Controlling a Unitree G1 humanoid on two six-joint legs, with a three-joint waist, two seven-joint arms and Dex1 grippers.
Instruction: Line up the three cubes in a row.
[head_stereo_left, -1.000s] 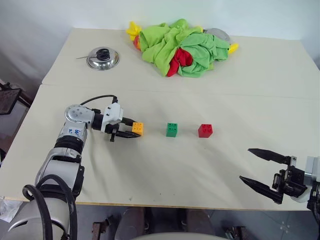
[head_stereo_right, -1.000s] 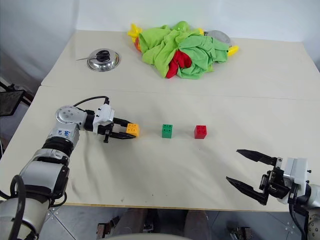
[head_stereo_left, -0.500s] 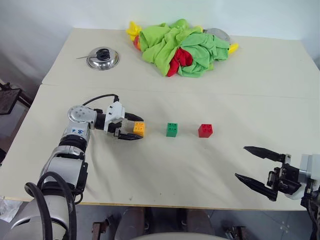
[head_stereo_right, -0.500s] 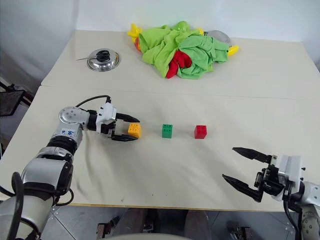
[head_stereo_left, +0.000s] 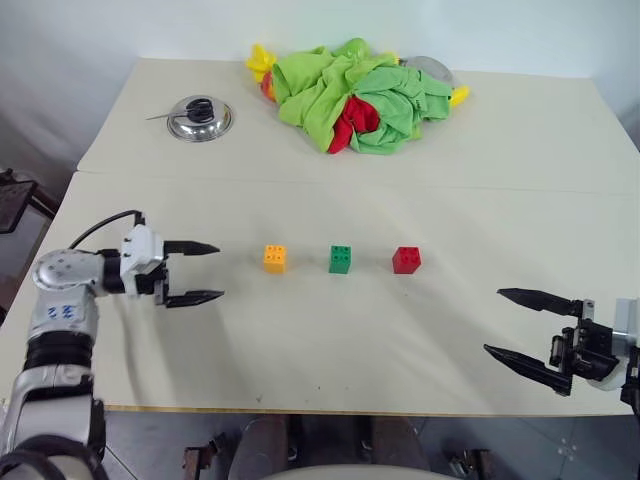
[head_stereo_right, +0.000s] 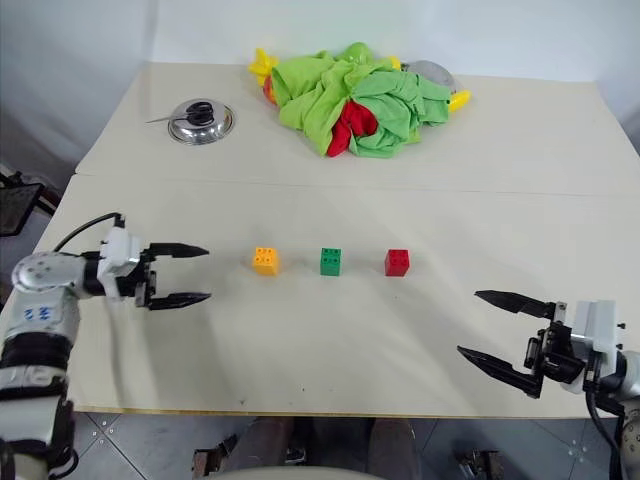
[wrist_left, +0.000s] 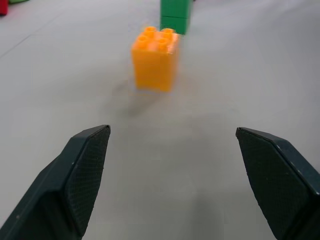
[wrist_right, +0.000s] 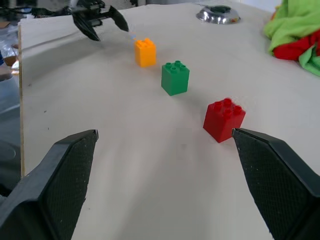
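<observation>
The left claw (head_stereo_left: 205, 271) hung over the cream table (head_stereo_left: 320, 340) near its left edge, its two black fingers spread wide with nothing between them, pointing toward the row of blocks. Just beyond its tips, apart from them, stood the first of three small studded plastic cubes, the orange-yellow cube (head_stereo_left: 274, 258). Next along was the green cube (head_stereo_left: 341, 259), and after it the red cube (head_stereo_left: 406, 260); the three stood in a straight row across the middle of the table, evenly spaced, none touching another, studs up. Toward the far left corner lay one round steel lid with a black knob (head_stereo_left: 200, 117). At the middle of the far edge sat one heap of green and red cloth (head_stereo_left: 355, 96) with yellow bits showing at its sides. The right claw (head_stereo_left: 525, 325) hovered at the near right corner of the table, its two fingers also spread wide and empty, well apart from the red cube.
</observation>
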